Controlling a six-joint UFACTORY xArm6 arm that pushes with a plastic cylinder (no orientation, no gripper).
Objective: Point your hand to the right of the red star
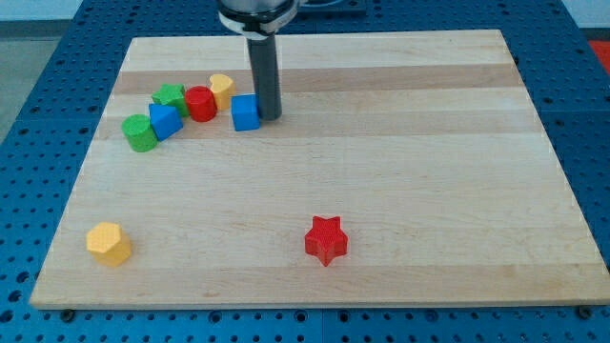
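Observation:
The red star (326, 239) lies on the wooden board near the view's bottom, a little right of centre. My tip (270, 117) stands near the view's top, far above and left of the red star. It sits right beside the right side of a blue cube (245, 112), touching or nearly touching it.
A cluster lies at the upper left: a yellow block (221, 90), a red cylinder (200, 103), a green star (171, 96), a blue block (164, 121) and a green block (139, 132). A yellow hexagon block (109, 243) lies at the lower left. The board's bare wood (429, 143) ends in edges all round.

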